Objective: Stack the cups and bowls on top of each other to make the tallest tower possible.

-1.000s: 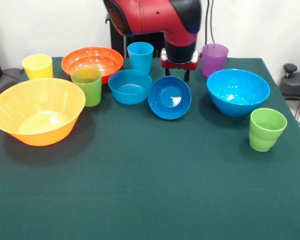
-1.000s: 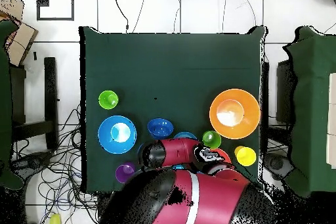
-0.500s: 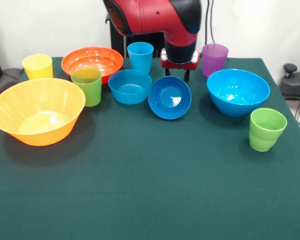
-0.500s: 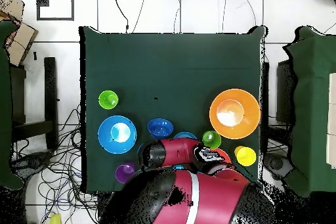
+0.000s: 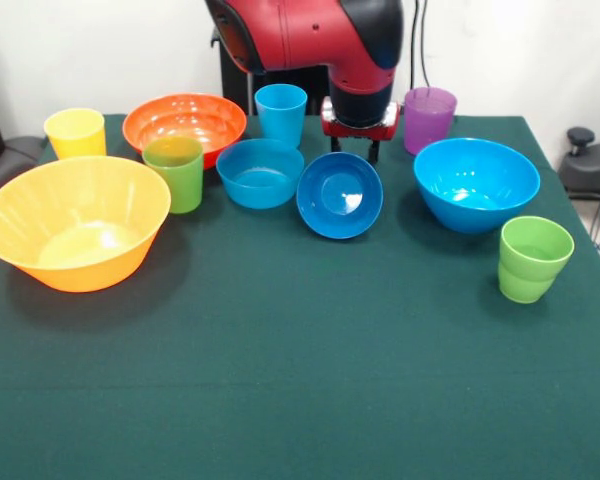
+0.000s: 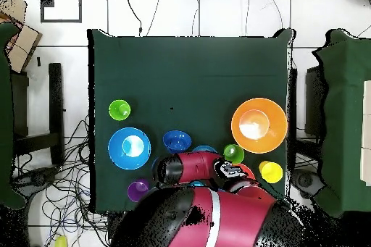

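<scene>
My gripper hangs open just behind the small dark blue bowl, which tips toward the camera; nothing shows between the fingers. Left of it are the medium light blue bowl, a green cup, the orange-red bowl, the yellow cup and the big yellow-orange bowl. A light blue cup stands at the back. To the right are the purple cup, the big light blue bowl and another green cup. No tower is in view; each piece stands singly.
Dark green cloth covers the table. In the overhead view the red arm hides the cups and bowls nearest the base. Cables lie on the floor, and green-covered furniture flanks the table.
</scene>
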Tool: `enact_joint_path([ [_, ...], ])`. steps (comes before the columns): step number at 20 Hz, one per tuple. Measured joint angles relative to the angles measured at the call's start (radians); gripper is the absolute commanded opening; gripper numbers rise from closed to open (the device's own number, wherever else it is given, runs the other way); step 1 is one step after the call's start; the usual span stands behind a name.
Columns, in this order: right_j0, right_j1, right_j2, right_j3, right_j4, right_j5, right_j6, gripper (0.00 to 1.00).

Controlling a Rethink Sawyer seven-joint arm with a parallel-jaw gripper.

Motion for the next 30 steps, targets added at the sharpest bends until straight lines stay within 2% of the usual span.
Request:
enact_joint_path([
  [30,0.009,0.003,-0.001,-0.017,0.000,0.030,0.000,1.00],
])
